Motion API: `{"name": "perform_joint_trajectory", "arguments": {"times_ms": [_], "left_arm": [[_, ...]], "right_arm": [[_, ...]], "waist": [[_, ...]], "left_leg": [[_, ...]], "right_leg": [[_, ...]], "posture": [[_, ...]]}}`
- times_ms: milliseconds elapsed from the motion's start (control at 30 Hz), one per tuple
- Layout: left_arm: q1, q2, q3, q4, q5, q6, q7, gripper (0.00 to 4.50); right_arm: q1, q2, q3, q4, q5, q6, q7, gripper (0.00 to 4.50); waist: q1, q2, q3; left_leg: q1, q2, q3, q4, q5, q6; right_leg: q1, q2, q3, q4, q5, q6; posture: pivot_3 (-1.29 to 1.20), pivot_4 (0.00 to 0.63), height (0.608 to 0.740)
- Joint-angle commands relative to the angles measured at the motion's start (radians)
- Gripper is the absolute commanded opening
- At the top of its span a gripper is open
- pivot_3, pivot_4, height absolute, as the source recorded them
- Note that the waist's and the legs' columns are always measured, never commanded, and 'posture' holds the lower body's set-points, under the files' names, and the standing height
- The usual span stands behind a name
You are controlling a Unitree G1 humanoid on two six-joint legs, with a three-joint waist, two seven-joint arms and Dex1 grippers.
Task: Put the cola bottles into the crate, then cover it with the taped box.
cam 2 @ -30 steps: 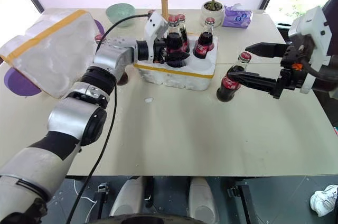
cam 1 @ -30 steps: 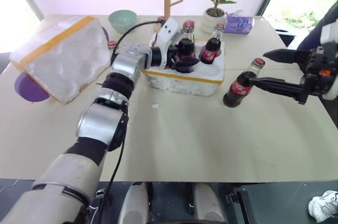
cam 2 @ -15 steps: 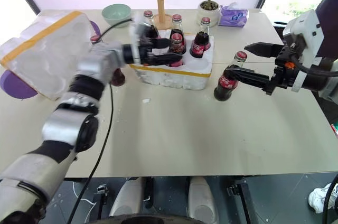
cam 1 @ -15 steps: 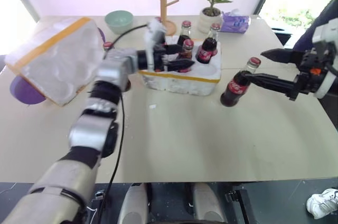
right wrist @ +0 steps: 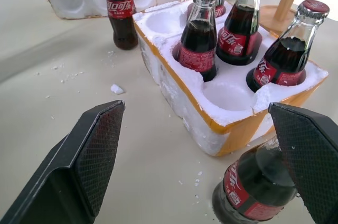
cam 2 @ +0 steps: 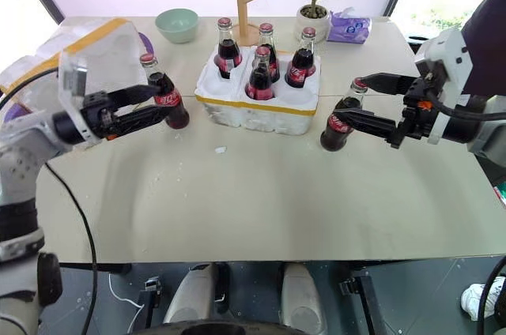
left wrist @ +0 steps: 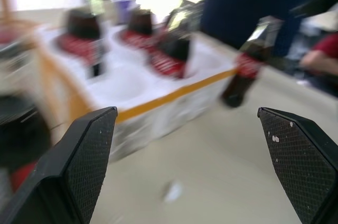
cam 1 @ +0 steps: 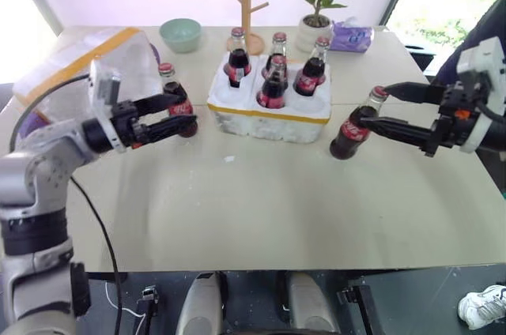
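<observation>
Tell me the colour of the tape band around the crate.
Yellow, on the white crate; clearest in the right wrist view.

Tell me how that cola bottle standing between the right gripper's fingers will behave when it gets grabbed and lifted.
The cola bottle is tall on a narrow base, so an off-center nudge from the open right gripper would probably tip it. Its smooth glass may slip. Nearly full of dark cola, it is likely heavy for its size.

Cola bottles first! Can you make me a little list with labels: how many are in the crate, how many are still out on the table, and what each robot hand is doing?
bottles in crate: four cola bottles
empty wells: two
bottles on table: two, a left bottle and a right bottle
left gripper: open, around the left bottle
right gripper: open, around the right bottle
taped box: at the left, not on the crate
</observation>
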Motion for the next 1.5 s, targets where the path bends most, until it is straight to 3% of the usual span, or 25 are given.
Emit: {"name": "perform_joint_trajectory", "arguments": {"times_ms": [33, 300, 600, 833, 900, 1000, 1200, 1300, 1367, 1500], "left_arm": [[0.008, -0.006, 0.025, 0.042, 0.111, -0.103, 0.173, 4.46], [-0.074, -0.055, -0.073, 0.192, 0.150, -0.224, 0.181, 4.46], [-0.310, -0.089, -0.207, 0.611, 0.274, -0.438, 0.099, 4.46], [-0.408, -0.132, -0.272, 0.828, 0.358, -0.574, 0.061, 4.46], [-0.418, -0.134, -0.282, 0.858, 0.373, -0.604, 0.035, 3.94], [-0.428, -0.120, -0.271, 0.837, 0.353, -0.576, -0.002, 2.75], [-0.443, 0.004, -0.238, 0.575, 0.159, -0.261, -0.271, 2.75], [-0.537, 0.041, -0.203, 0.507, 0.022, -0.096, -0.376, 2.75], [-0.633, 0.019, -0.197, 0.555, 0.010, -0.079, -0.362, 2.75], [-0.778, -0.076, -0.226, 0.717, 0.097, -0.226, -0.285, 2.75]], "right_arm": [[-0.035, -0.013, -0.009, 0.008, -0.006, -0.019, 0.015, 4.50], [-0.059, -0.012, 0.001, 0.010, -0.002, -0.014, 0.039, 4.50], [-0.081, 0.013, 0.027, 0.027, -0.015, -0.020, 0.030, 4.50], [-0.075, 0.020, 0.017, 0.019, -0.012, -0.017, 0.019, 4.50], [-0.076, 0.020, 0.013, 0.018, -0.011, -0.015, 0.014, 4.50], [-0.069, 0.017, 0.003, 0.013, -0.007, -0.011, 0.008, 4.50], [-0.040, 0.017, -0.018, -0.007, -0.007, -0.006, -0.008, 4.50], [-0.020, 0.019, -0.035, -0.023, -0.002, -0.003, -0.019, 4.50], [-0.016, 0.023, -0.040, -0.029, 0.001, -0.002, -0.031, 4.50], [-0.007, 0.039, -0.048, -0.057, 0.016, 0.006, -0.062, 4.50]], "waist": [[0.001, 0.000, 0.000], [0.005, 0.000, 0.000], [0.012, 0.000, 0.000], [0.020, 0.000, 0.000], [0.020, 0.000, 0.000], [0.019, 0.000, 0.000], [0.017, -0.003, 0.002], [0.024, -0.004, 0.002], [0.028, -0.005, 0.003], [0.023, -0.004, 0.002]], "left_leg": [[0.000, 0.000, 0.000, 0.000, 0.000, 0.000], [0.000, 0.000, 0.001, 0.000, 0.000, 0.000], [0.000, 0.000, 0.001, 0.000, 0.000, 0.000], [0.000, 0.000, 0.001, -0.001, 0.000, 0.000], [0.000, 0.000, 0.001, -0.001, 0.000, 0.000], [0.000, 0.000, 0.001, -0.001, 0.000, 0.000], [-0.007, 0.000, 0.001, 0.000, 0.000, 0.000], [-0.009, 0.000, 0.001, 0.000, 0.000, -0.001], [-0.009, 0.000, 0.000, 0.000, 0.000, -0.001], [-0.006, -0.001, -0.001, 0.001, 0.000, 0.000]], "right_leg": [[0.000, 0.000, 0.000, 0.000, 0.000, 0.000], [0.000, 0.000, 0.000, 0.000, 0.000, 0.000], [0.000, 0.000, 0.000, 0.000, 0.002, 0.003], [0.000, 0.000, 0.000, 0.000, 0.002, 0.004], [0.000, 0.000, 0.000, 0.000, 0.002, 0.004], [0.000, 0.000, 0.000, 0.000, 0.002, 0.004], [-0.008, 0.001, 0.000, 0.001, 0.002, 0.004], [-0.009, 0.001, 0.000, 0.002, 0.002, 0.004], [-0.009, 0.000, -0.001, 0.002, 0.002, 0.004], [-0.003, 0.000, -0.001, -0.001, 0.002, 0.004]], "posture": [[0.00, 0.150, 0.740], [0.00, 0.150, 0.740], [0.00, 0.150, 0.740], [0.00, 0.150, 0.740], [0.00, 0.150, 0.740], [0.00, 0.150, 0.740], [0.00, 0.150, 0.740], [0.00, 0.150, 0.740], [0.00, 0.150, 0.740], [0.00, 0.150, 0.740]]}}
